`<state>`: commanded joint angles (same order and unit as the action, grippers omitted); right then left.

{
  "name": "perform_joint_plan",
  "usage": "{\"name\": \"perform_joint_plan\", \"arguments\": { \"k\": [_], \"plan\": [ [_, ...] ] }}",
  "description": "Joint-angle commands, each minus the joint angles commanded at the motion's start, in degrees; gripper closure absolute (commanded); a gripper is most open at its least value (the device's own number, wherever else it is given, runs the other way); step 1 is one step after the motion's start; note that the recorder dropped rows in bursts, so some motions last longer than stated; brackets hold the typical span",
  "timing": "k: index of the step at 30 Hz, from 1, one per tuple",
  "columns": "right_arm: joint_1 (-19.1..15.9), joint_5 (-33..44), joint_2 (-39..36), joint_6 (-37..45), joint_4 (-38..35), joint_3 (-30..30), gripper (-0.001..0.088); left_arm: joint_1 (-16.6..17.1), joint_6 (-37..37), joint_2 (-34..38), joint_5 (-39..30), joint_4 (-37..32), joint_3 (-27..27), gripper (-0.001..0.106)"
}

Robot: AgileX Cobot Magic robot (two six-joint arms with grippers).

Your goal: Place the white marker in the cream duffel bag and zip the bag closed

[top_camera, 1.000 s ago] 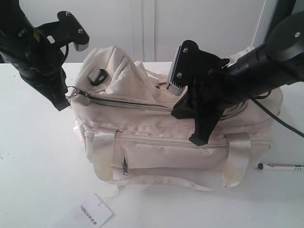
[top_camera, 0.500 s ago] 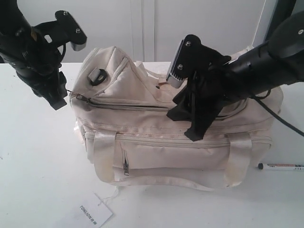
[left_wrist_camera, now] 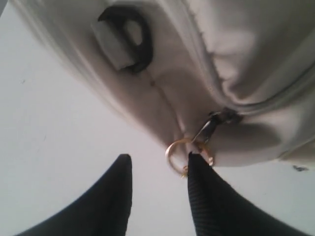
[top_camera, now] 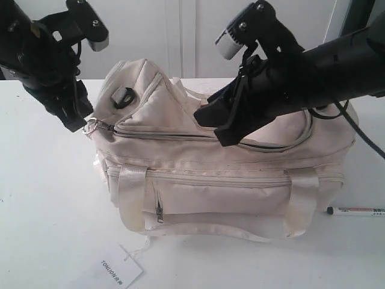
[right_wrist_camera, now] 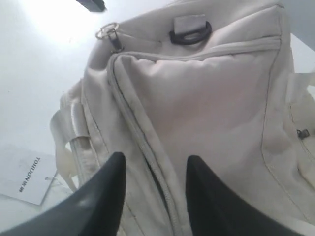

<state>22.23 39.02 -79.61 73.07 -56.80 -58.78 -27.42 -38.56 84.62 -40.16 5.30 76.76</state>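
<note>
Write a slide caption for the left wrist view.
Left gripper, jaws open, at the gold ring pull of the cream duffel bag.

**A:** Where is the white marker [top_camera: 355, 211]?

**B:** It lies flat on the table [top_camera: 48, 198], outside the bag and near its lower corner at about 4 o'clock. It runs along the 9-to-3 line, with the black cap at the 9 o'clock end.

**A:** And the cream duffel bag [top_camera: 222, 180]?

**B:** It sits upright mid-table, long side facing the exterior view, with the 9 o'clock end bunched up higher. The gold ring pull [top_camera: 91, 126] is at the 9 o'clock end of the top zip [top_camera: 162, 133]. Toward 3 o'clock a dark gap shows along that zip. The front pocket [top_camera: 216, 198] looks shut. The shiny handle [top_camera: 129, 192] droops down the front, and the white hang tag [top_camera: 114, 268] lies at 7 o'clock.
</note>
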Motion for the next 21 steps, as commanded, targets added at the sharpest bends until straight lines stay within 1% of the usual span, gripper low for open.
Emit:
{"name": "perform_joint_plan", "arguments": {
  "k": [3,5,9,14,21],
  "plan": [
    [0.0,0.9,0.8,0.0,0.2,0.0,0.0484,0.0,-11.8,0.0,0.1,6.6,0.0,0.062],
    [0.0,1.0,1.1,0.0,0.5,0.0,0.0484,0.0,-17.8,0.0,0.1,9.9,0.0,0.062],
    [0.0,1.0,1.3,0.0,2.1,0.0,0.0484,0.0,-28.0,0.2,0.1,11.8,0.0,0.062],
    [0.0,1.3,1.3,0.0,2.9,0.0,0.0484,0.0,-34.6,2.2,-0.5,12.8,0.0,0.062],
    [0.0,1.7,1.3,0.0,3.0,0.0,0.0484,0.0,-38.0,5.0,-0.5,16.6,0.0,0.062]
  ]
}}
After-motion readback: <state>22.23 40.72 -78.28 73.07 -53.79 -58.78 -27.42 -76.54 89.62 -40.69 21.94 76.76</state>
